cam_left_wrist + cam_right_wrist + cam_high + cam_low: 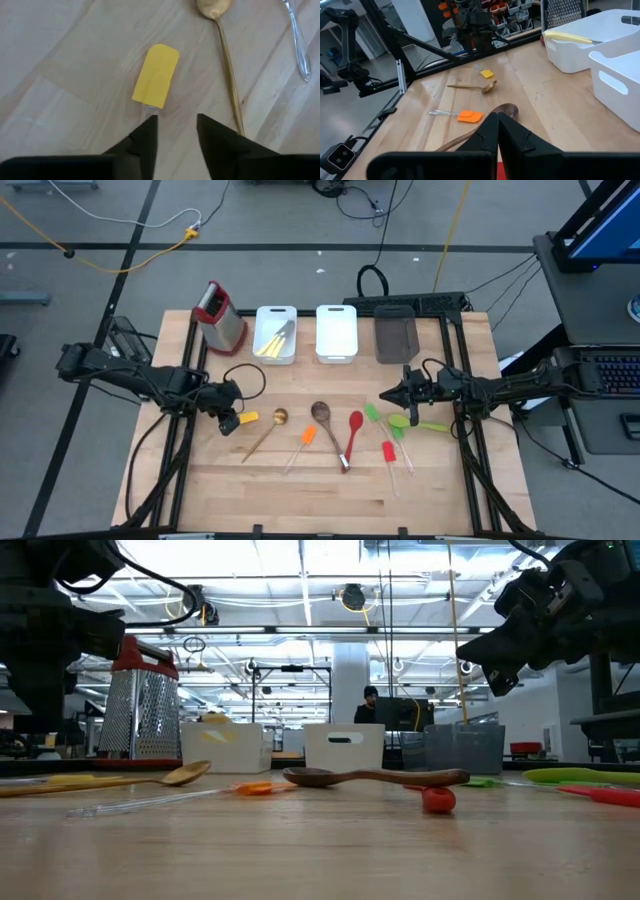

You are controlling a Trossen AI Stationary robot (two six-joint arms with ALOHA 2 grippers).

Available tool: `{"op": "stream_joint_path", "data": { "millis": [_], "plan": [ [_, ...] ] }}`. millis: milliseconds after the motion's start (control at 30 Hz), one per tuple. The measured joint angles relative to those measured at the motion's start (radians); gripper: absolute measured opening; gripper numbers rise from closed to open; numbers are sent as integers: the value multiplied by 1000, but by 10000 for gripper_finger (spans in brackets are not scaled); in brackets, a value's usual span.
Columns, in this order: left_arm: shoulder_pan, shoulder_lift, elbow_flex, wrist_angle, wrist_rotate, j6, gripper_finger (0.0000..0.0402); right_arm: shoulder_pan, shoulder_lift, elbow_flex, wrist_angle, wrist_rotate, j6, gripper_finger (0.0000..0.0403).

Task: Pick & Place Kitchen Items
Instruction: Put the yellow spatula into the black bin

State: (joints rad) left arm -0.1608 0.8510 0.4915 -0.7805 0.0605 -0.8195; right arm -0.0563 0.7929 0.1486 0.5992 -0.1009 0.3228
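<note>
The left gripper (175, 132) hovers with jaws spread over the yellow spatula (156, 75) lying on the tabletop (300, 490), while the right gripper (385, 396), jaws pressed together, waits above the green spatula (373, 413).

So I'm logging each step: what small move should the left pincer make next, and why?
Probably lower and close. The left pincer hovers part-open over the clear handle end of the yellow spatula, which lies flat on the table, not yet gripped. The handle sits by one finger, so a slight sideways centring first may help.
</note>
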Motion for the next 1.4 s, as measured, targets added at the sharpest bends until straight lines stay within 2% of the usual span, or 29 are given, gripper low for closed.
{"op": "stream_joint_path", "data": {
  "millis": [167,333,600,867,1033,1267,1400],
  "plan": [
    [0,23,0,20,18,-41,199,0,0,0,3,-1,-21,0],
    [0,45,0,-1,43,-51,222,0,0,0,3,-3,-21,0],
    [0,148,0,-10,26,22,225,0,0,0,3,-4,-21,0],
    [0,248,1,103,-6,87,225,0,0,0,3,-4,-22,0],
    [0,290,1,103,-51,88,225,0,0,0,3,-4,-22,0],
    [-2,295,1,109,0,40,225,0,0,1,2,-5,-22,0],
    [-25,295,1,70,67,29,225,0,0,1,2,-4,-22,0]
  ]
}}
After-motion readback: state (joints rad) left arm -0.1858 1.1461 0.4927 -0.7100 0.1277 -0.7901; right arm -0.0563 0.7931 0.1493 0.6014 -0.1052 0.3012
